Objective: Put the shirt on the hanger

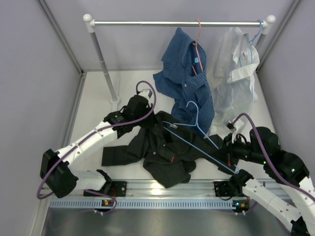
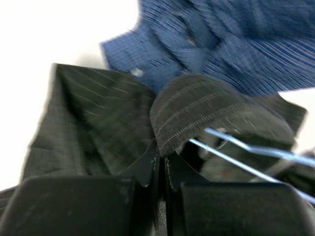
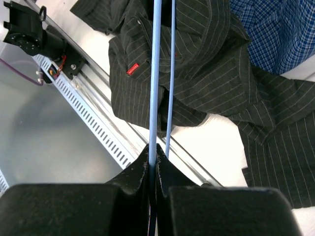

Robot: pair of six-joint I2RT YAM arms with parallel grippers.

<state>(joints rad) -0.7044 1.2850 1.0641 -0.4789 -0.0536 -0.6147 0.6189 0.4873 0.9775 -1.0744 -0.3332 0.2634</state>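
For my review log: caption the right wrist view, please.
Right gripper shut on the light-blue hanger, its wires running over the black pinstriped shirt.

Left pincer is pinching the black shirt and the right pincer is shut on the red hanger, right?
Not quite: the right pincer is shut on the light-blue hanger, as the right wrist view shows; the red hanger hangs on the rail. The left pincer does pinch the black shirt.

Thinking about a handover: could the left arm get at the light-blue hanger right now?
Likely not yet: the left gripper is shut on the shirt. The hanger lies partly covered nearby, in the right gripper.
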